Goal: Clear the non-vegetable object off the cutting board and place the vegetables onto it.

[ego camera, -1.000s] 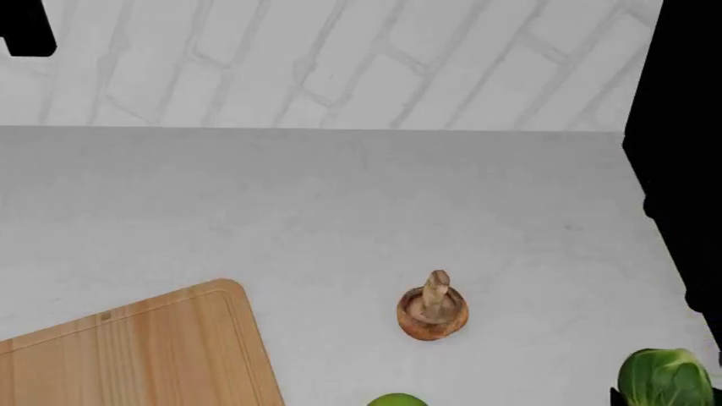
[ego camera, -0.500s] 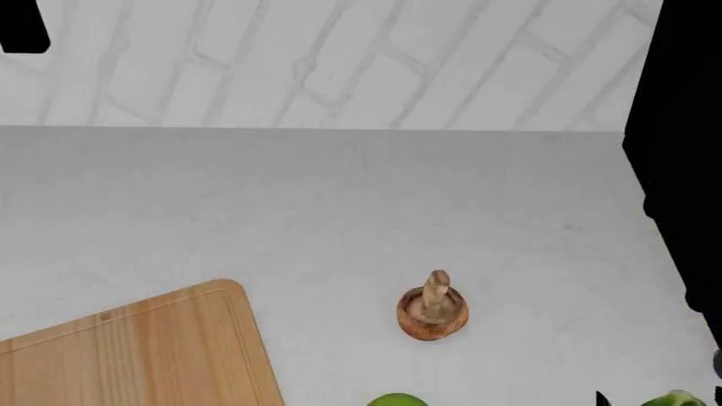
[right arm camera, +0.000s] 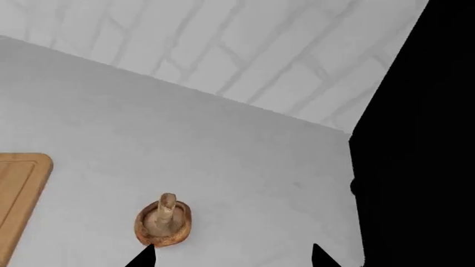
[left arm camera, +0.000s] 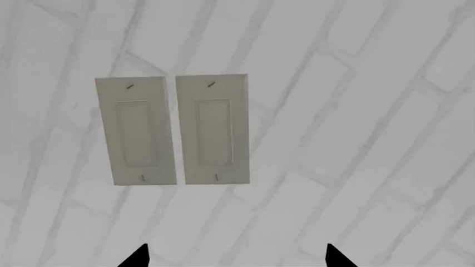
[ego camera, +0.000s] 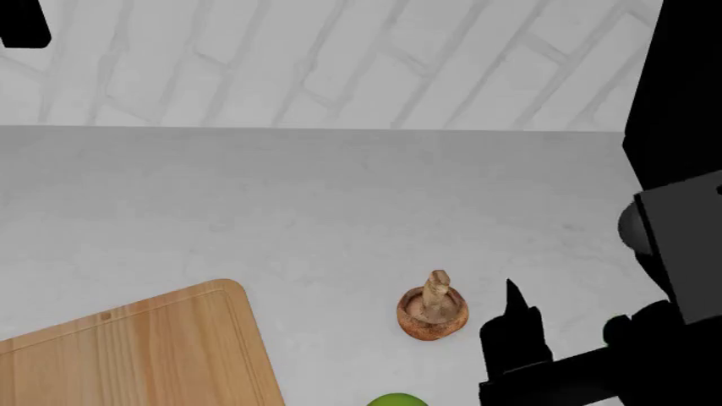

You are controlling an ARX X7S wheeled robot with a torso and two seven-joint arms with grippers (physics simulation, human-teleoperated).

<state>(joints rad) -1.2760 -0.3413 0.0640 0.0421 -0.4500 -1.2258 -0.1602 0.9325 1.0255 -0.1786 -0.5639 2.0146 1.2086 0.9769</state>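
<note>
The brown-capped mushroom (ego camera: 432,311) lies cap down, stem up, on the grey counter; it also shows in the right wrist view (right arm camera: 163,222). The wooden cutting board (ego camera: 124,355) is bare at the lower left, and its corner shows in the right wrist view (right arm camera: 19,194). A smooth lime-green ball (ego camera: 395,399) peeks in at the bottom edge. The dark-green leafy ball is out of view. My right gripper (ego camera: 564,309) is open and empty, just right of the mushroom (right arm camera: 231,258). My left gripper (left arm camera: 237,258) is open and empty, facing the wall.
A tall black block (ego camera: 688,85) stands along the counter's right side and fills the right wrist view's side (right arm camera: 415,139). A white brick wall (ego camera: 338,59) backs the counter. Two pale switch plates (left arm camera: 172,130) are on the wall before the left gripper.
The leafy ball at the lower right dropped out of the head view. My right gripper has since come up into view, open and empty, beside the mushroom. The mushroom and the board have not moved.
</note>
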